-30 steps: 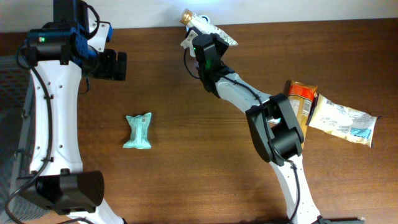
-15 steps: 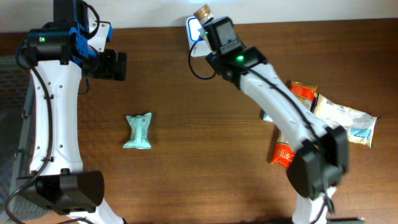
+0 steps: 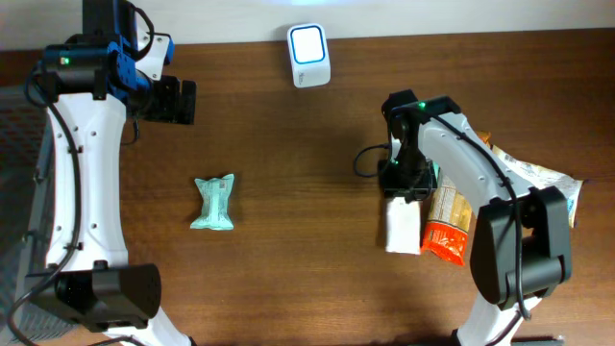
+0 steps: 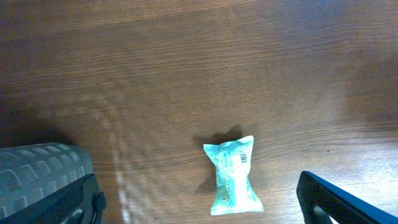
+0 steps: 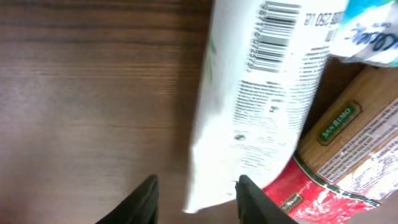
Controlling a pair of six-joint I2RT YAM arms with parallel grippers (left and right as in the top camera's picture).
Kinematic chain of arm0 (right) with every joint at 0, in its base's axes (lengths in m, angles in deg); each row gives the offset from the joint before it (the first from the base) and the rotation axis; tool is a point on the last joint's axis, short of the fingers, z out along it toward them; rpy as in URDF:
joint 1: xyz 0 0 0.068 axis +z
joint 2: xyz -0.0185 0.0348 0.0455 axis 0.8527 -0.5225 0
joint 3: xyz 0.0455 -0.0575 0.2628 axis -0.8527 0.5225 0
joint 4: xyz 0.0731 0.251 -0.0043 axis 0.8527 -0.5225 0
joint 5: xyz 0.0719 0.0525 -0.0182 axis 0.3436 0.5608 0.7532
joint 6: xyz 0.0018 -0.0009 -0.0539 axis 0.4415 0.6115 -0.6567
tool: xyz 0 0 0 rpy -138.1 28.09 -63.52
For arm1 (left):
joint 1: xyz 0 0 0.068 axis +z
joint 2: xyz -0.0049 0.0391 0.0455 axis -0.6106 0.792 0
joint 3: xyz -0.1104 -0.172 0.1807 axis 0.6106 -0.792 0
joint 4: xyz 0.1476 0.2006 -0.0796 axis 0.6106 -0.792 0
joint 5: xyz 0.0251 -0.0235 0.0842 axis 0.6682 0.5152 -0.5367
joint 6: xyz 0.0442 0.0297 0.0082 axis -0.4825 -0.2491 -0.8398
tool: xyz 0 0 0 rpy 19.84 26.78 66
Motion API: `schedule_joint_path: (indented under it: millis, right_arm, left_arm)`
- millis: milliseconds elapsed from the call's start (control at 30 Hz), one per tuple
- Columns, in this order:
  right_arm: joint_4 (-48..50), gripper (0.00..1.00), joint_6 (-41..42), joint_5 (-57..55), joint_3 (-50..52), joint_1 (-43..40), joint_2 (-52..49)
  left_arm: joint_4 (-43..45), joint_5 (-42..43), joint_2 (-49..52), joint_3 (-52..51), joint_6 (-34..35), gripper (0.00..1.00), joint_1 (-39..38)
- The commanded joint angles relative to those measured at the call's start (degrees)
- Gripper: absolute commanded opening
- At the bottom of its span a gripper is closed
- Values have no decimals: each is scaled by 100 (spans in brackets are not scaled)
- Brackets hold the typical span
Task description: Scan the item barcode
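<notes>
Dark brown wood grain covers the whole table [image 3: 288,288]. Nearest to me, at about 4 o'clock from the table's middle, the white packet [image 3: 403,229] lies on the wood, its long side running from 12 to 6 o'clock. My right gripper [image 5: 199,186] hangs over its 12 o'clock end. The right wrist camera shows my two dark fingers [image 5: 144,200] parted partway. One stands over bare wood, clear of the packet's edge, and the other crosses in front of the packet's face. Nothing is pinched between them. A printed barcode [image 5: 277,31] faces this camera near the packet's other end.

A red and orange packet [image 3: 448,231] touches the white packet on its 3 o'clock side. A pale crinkled packet [image 3: 543,183] lies past that, toward 2 o'clock.

At about 9 o'clock from the middle, a teal packet [image 3: 213,202] lies alone, well apart from the white packet. A small barcode on it shows in the left wrist camera.

Farther off, at about 10 o'clock, my left gripper [image 3: 183,100] hangs above the table. Its fingers are spread to their widest and hold nothing. They sit at the two lower corners of the left wrist view, with the teal packet on the wood below between them.

Farthest away, at 12 o'clock by the table's far edge, the white scanner [image 3: 309,56] shows a lit pale-blue face. It is well apart from the white packet.
</notes>
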Motion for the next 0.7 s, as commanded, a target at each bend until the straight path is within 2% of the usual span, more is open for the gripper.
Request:
schedule_joint_path:
  millis: [0, 67, 133, 167, 200, 333, 367, 433, 500, 600, 667]
  right_arm:
    - [-166, 52, 26, 219, -39, -177, 83]
    - [-400, 53, -280, 629, -468, -201, 87]
    - [-260, 52, -778, 2076, -1233, -61, 87]
    - [199, 51, -796, 2859, -1314, 105, 87]
    - [1040, 51, -407, 3427, -1244, 463, 46]
    - [3370, 48, 1401, 3080, -761, 1727, -365]
    - [4282, 58, 1593, 3077, -719, 2186, -686]
    - [4981, 74, 2009, 3071, -719, 2645, -1010]
    - [5429, 80, 2518, 2975, -721, 3003, -1357]
    - [5611, 78, 3095, 2833, -721, 3106, -1884]
    - [5630, 66, 3351, 2981, -721, 3106, -2162]
  left_arm:
    - [11, -20, -35, 33, -111, 99, 15]
    - [11, -20, -35, 33, -111, 99, 15]
    - [11, -20, -35, 33, -111, 99, 15]
    - [13, -20, -35, 33, -111, 99, 15]
    - [11, -20, -35, 33, -111, 99, 15]
    - [11, -22, -35, 33, -111, 99, 15]
    - [11, -20, -35, 33, -111, 99, 15]
    - [11, -22, -35, 33, -111, 99, 15]
    - [11, -22, -35, 33, -111, 99, 15]
    - [11, -20, -35, 33, -111, 99, 15]
    - [11, -20, -35, 33, -111, 99, 15]
